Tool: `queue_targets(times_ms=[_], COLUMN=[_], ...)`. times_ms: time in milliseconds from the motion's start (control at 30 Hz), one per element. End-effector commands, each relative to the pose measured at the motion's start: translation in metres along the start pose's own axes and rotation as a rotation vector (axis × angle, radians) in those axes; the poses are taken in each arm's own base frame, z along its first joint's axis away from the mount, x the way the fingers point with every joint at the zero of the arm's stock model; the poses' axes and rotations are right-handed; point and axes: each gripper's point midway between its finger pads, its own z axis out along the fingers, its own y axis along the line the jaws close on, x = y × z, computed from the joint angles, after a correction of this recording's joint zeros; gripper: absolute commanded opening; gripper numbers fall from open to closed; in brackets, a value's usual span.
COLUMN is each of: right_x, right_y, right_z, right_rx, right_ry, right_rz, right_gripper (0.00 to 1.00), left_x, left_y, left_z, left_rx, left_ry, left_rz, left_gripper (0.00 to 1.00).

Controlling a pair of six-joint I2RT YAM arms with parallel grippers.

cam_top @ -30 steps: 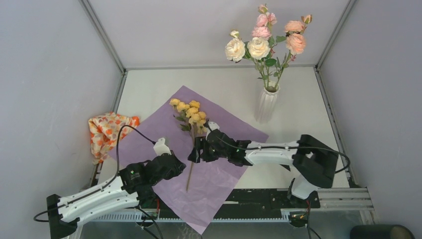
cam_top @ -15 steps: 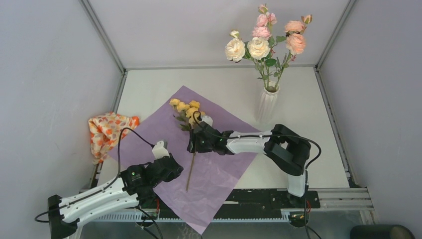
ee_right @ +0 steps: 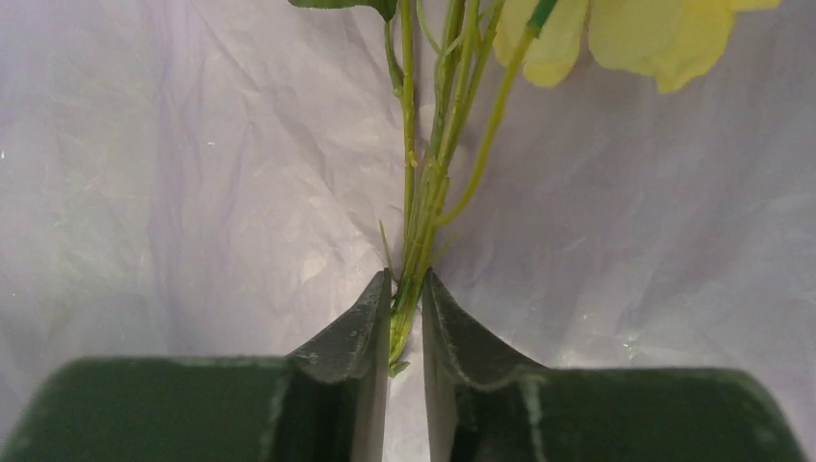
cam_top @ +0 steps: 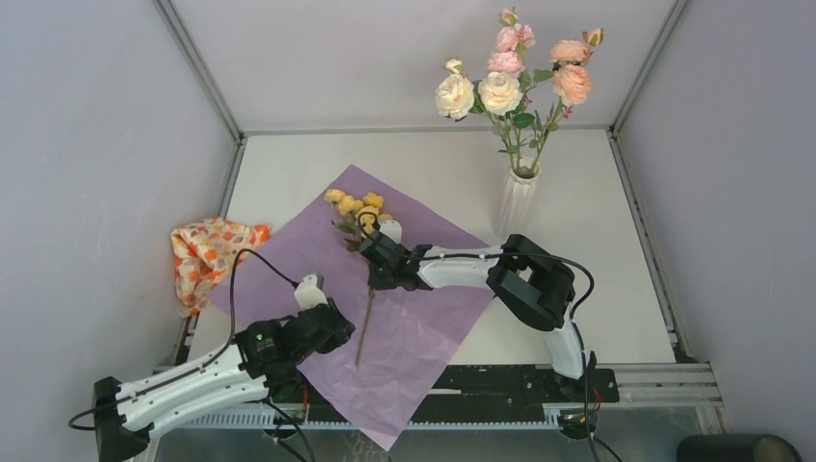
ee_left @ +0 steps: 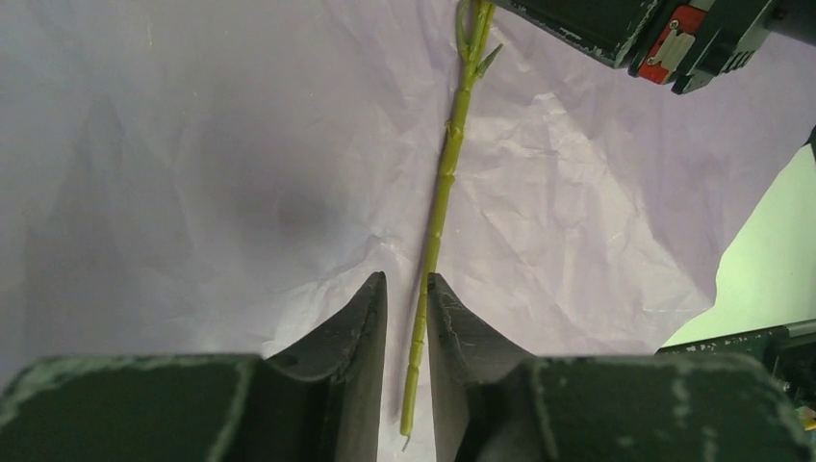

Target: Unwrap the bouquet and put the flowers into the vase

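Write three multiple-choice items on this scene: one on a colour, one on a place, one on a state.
1. The vase is: A black; B white; C green.
2. The yellow-flowered stem lies: A on the lilac paper; B in the vase; C standing upright by itself.
3. The right pincer is: A wide open above the vase; B gripping the paper's edge; C closing on the stem below its blooms.

Key: 1 B, its ribbed body shows white in the top view. 2 A, the stem lies along the spread sheet. 3 C, the right wrist view shows both fingers still closing around the stem.
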Motion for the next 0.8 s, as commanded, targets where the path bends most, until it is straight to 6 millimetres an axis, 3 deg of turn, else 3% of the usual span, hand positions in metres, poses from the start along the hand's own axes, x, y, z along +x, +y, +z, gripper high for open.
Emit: queue_targets(times_ms=[0, 300, 567, 767], right_x=[-0.001, -0.013, -0.039, -0.035], right_y=[0.0, 0.01, 0.036, 0.043], right_z=[0.004, -0.008, -0.061, -0.108], right_rx=[0.025, -0.003, -0.103, -0.199], right_ry=[-0.001, -0.028, -0.118, -0.149], right_rz=[-0.023, -0.04, -0.084, -0.078], right_gripper=[0.21, 0.0, 0.0, 0.0], left_x=[-0.004, -0.014, -0.042, -0.078], left_y=[-0.002, -0.015, -0.017, -0.02], left_z=[0.004, 0.001, -0.015, -0.043], left_rx=[0.009, 0.107, 0.225, 0.369], left_ry=[-0.033, -0.087, -0.234, -0.399], left_rz=[-0.012, -0.09, -0.199, -0.339], left_gripper=[0.27, 0.34, 0.47, 0.66])
